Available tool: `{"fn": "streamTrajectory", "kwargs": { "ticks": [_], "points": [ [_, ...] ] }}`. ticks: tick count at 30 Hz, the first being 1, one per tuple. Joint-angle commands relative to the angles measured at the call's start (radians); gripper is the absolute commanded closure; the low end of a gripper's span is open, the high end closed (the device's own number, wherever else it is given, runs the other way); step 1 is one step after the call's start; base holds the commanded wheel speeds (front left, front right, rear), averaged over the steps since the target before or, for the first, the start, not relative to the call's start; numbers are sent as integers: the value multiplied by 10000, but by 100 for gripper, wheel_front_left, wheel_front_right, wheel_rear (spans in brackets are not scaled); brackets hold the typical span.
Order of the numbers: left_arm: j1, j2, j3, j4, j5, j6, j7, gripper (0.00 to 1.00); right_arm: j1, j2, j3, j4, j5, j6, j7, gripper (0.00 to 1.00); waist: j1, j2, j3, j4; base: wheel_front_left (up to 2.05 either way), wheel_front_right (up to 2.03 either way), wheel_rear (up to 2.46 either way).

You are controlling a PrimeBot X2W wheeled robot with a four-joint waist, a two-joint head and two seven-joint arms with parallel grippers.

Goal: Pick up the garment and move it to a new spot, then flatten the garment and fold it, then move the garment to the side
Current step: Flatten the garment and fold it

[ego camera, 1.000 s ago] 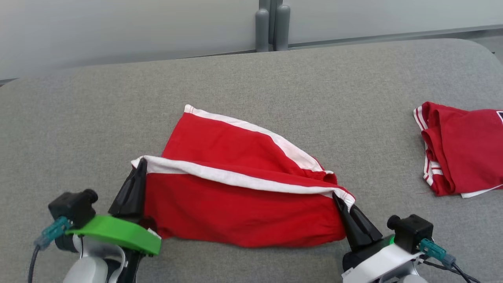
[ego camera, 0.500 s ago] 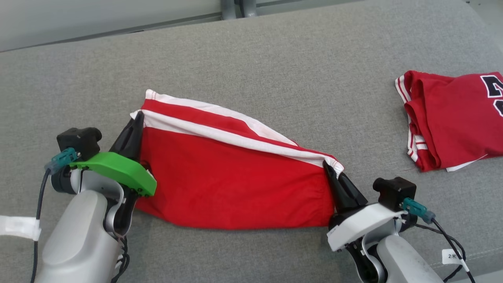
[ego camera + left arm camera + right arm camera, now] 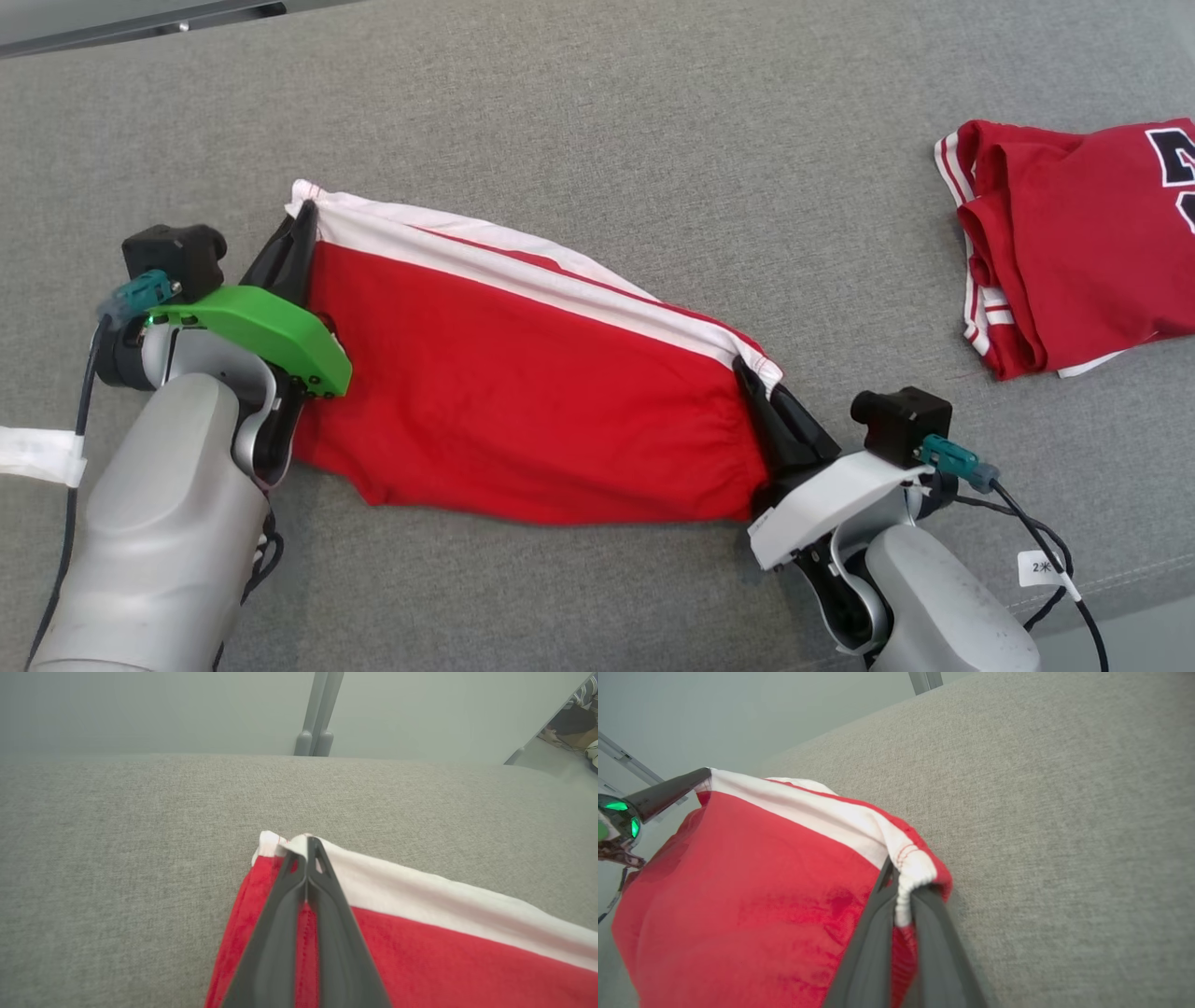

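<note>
- One red fabric garment with a wide white band along its far edge (image 3: 523, 392) is spread on the grey fabric-covered counter (image 3: 653, 112). In the head view it is a little left of the middle and runs slanted from far left to near right.
- Its white band looks doubled, with a thin red line between the two white layers.
- The left end effector (image 3: 303, 219) is closed on the far left corner of the garment. In the left wrist view its two dark fingers press together on the white band.
- The right end effector (image 3: 747, 373) is closed on the far right corner, where the cloth is gathered and a white hem comes out between the fingers.
- A green curved cover (image 3: 261, 327) sits on the left wrist, and a white curved cover (image 3: 822, 504) on the right wrist.
- A second red garment with white stripes and black letters (image 3: 1074, 252) lies folded at the far right, well apart from the first one.
</note>
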Motion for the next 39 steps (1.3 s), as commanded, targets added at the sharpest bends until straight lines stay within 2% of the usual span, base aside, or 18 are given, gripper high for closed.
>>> {"fn": "streamTrajectory", "kwargs": {
  "ticks": [1, 4, 5, 6, 7, 8, 9, 10, 11, 12, 13, 14, 25, 31, 39],
  "points": [
    [-304, 103, -38, 185, -36, -28, -50, 100, -111, -4, 67, -20, 90, -5, -24, 100, 0, 31, 12, -10, 0, 0, 0],
    [-559, 148, -214, 589, 39, -25, -32, 100, -145, -4, 146, -127, 95, -7, -27, 85, 0, 31, 13, -33, 0, 0, 0],
    [-629, 151, -263, 707, 52, -24, -38, 100, -152, -7, 167, -156, 86, -5, -28, 73, 0, 31, 7, -42, 0, 0, 0],
    [-629, 151, -263, 707, 52, -24, -38, 100, -152, -7, 167, -156, 86, -5, -28, 73, 0, 31, 7, -42, 0, 0, 0],
    [-708, 149, -301, 823, 46, -26, -68, 100, -172, -5, 173, -198, 76, -5, -28, 51, 0, 31, 1, -50, 0, 0, 0],
    [-775, 139, -342, 919, 14, -27, -99, 98, -183, -6, 171, -250, 71, -5, -29, 10, 0, 31, -6, -58, 0, 0, 0],
    [-835, 123, -396, 998, -5, -27, -140, 75, -189, -4, 146, -316, 42, -5, -29, 0, 0, 31, -13, -65, 0, 0, 0],
    [-895, 83, -454, 1076, -33, -28, -146, 60, -172, -4, 137, -357, 8, -5, -29, 0, 0, 31, -24, -70, 0, 0, 0],
    [-935, 44, -519, 1139, -55, -29, -175, 50, -152, -4, 116, -419, -29, -7, -30, 0, 0, 31, -34, -75, 0, 0, 0],
    [-962, 15, -598, 1191, -68, -29, -194, 23, -119, -7, 83, -481, -55, -5, -30, 0, 0, 31, -51, -77, 0, 0, 0],
    [-984, 2, -688, 1235, -75, -29, -191, 3, -60, -8, 72, -521, -77, -7, -30, 0, 0, 31, -73, -81, 0, 0, 0],
    [-1021, -5, -801, 1275, -83, -30, -202, 0, 6, -8, 60, -564, -133, -7, -30, 0, 0, 31, -98, -87, 0, 0, 0],
    [-1196, 134, -1363, 1879, -343, -31, -247, 0, 677, -12, -454, -1080, -685, -5, -32, 0, 0, 31, -562, -48, 0, 0, 0],
    [-589, 198, -1466, 1656, -739, -32, -430, 0, 1259, -13, -1094, -1604, -1075, -5, 70, 0, 0, 31, -1052, 191, 0, 0, 0],
    [598, 230, -1643, 1420, -1332, -32, -313, 0, 2239, -11, -1851, -2522, -1688, -5, 764, 0, 0, 31, -1954, 518, 0, 0, 0]
  ]
}}
